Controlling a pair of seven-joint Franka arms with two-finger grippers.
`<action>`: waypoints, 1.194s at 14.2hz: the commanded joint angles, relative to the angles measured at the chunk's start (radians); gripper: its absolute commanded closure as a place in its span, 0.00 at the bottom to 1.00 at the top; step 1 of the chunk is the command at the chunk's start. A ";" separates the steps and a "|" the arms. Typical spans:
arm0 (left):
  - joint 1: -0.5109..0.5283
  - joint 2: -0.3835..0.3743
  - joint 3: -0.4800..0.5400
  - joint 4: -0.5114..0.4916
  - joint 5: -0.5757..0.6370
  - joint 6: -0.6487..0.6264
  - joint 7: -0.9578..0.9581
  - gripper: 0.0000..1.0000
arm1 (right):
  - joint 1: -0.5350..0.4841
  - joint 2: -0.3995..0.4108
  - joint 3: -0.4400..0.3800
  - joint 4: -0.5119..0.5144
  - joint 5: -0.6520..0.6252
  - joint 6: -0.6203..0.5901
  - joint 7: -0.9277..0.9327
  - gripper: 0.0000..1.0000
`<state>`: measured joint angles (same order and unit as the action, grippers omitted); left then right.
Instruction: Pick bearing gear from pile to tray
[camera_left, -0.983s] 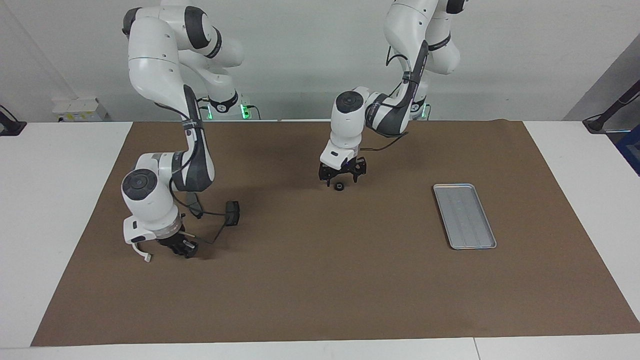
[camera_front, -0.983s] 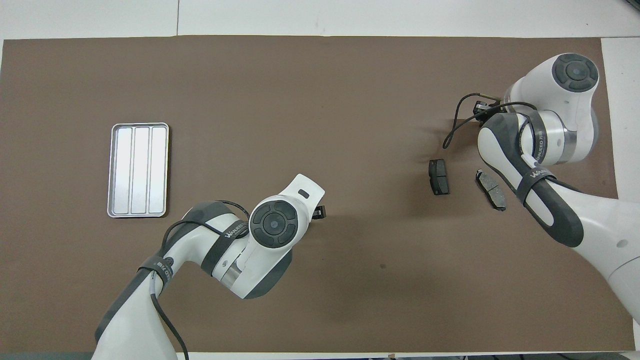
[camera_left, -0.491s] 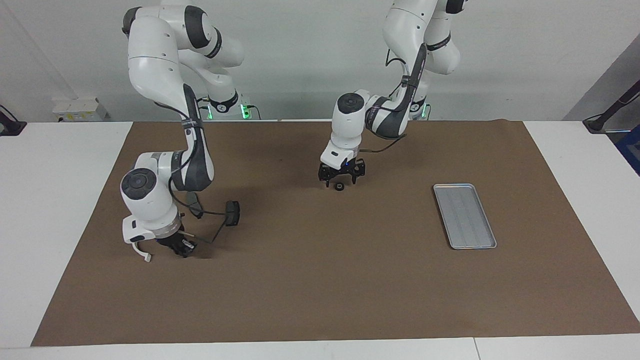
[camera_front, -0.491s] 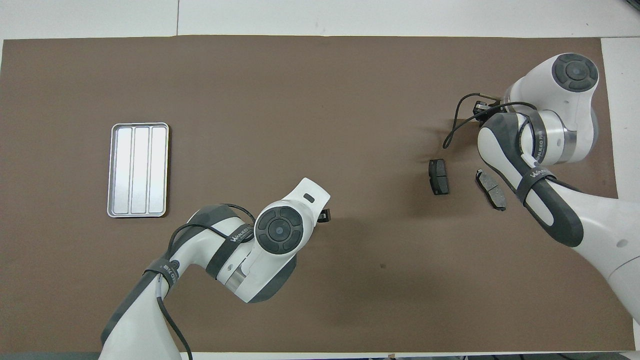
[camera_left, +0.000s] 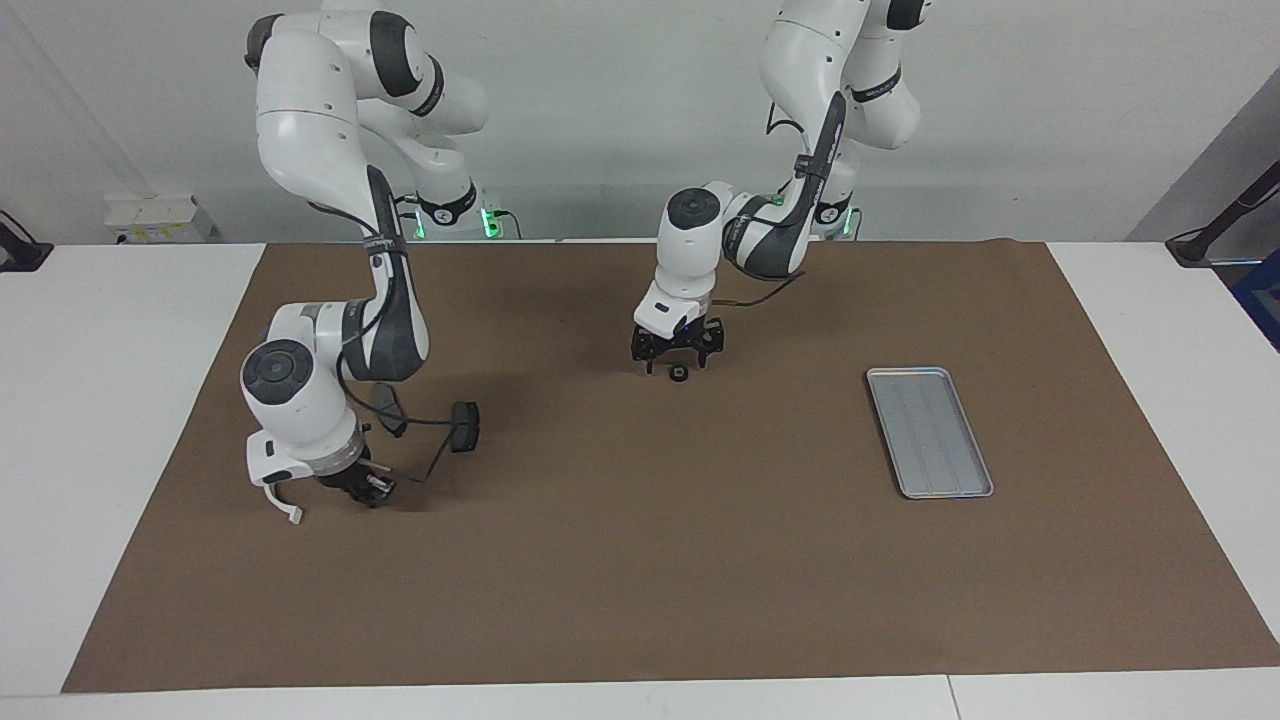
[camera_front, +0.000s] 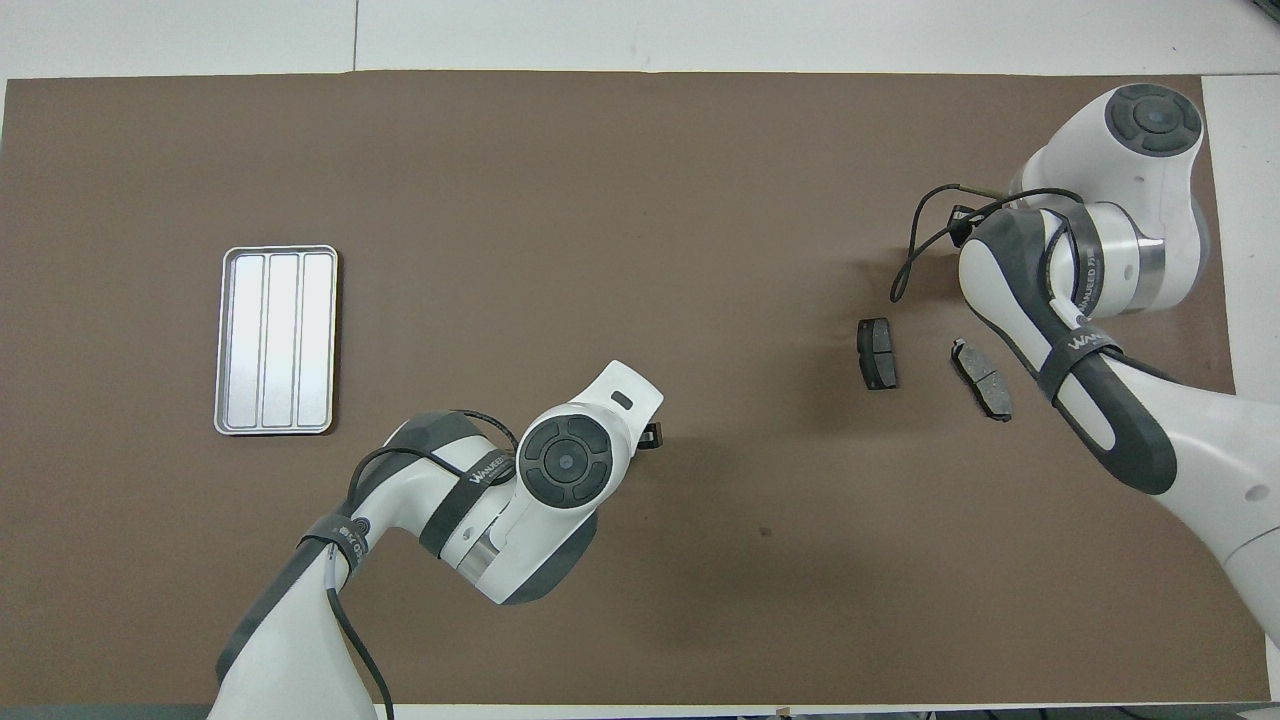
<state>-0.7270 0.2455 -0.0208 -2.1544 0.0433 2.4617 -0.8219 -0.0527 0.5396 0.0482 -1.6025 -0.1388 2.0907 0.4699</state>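
The bearing gear (camera_left: 677, 374), a small black ring, lies just above the facing frame's centre, directly below the left gripper (camera_left: 675, 357), whose jaws are spread. It looks hard, light and slick; I'd pinch across its rim. Overhead, the arm hides it (only the facing camera shows it). The right gripper (camera_left: 368, 490), lower left, is closed, seemingly on something. The tray (camera_left: 929, 432) sits centre-right, bare.

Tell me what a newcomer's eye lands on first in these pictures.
First, the left arm's pincer, open and hanging just above a small black round part on the middle of the brown mat. Next, the right arm's pincer, shut and low over the mat at its own end, with a dark grey brake pad lying nearby. The flat light-grey metal tray sits bare toward the left arm's end.
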 joint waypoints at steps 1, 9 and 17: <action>-0.018 -0.006 0.018 -0.025 -0.008 0.019 0.020 0.00 | -0.004 -0.062 0.009 -0.001 -0.004 -0.067 -0.057 1.00; -0.022 -0.005 0.019 -0.024 -0.008 0.023 0.017 0.86 | 0.001 -0.190 0.009 -0.001 -0.004 -0.240 -0.117 1.00; 0.056 -0.050 0.028 0.013 0.003 -0.050 0.145 1.00 | 0.002 -0.296 0.071 0.001 0.001 -0.368 -0.106 1.00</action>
<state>-0.7216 0.2342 -0.0027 -2.1525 0.0438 2.4531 -0.7480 -0.0447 0.2841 0.0904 -1.5916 -0.1387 1.7582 0.3749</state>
